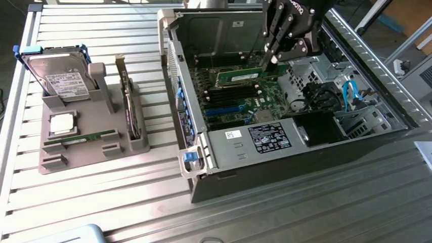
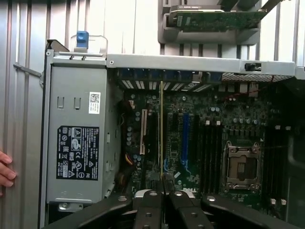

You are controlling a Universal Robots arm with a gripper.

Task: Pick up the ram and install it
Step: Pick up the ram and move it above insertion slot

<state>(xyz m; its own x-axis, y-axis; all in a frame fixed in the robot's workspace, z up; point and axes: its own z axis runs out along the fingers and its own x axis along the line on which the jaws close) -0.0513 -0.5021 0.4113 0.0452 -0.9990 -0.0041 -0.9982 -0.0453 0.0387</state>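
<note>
Gripping the ram (image 1: 238, 77), the jaws are clamped on the green stick, holding it over the motherboard (image 1: 233, 104) inside the open computer case (image 1: 270, 172) lying on the slatted bench (image 1: 101, 202).

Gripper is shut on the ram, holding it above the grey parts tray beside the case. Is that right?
Not quite. The gripper is shut on the ram, but it holds it above the motherboard inside the open case, not above the grey parts tray. The exterior view shows this.
</note>
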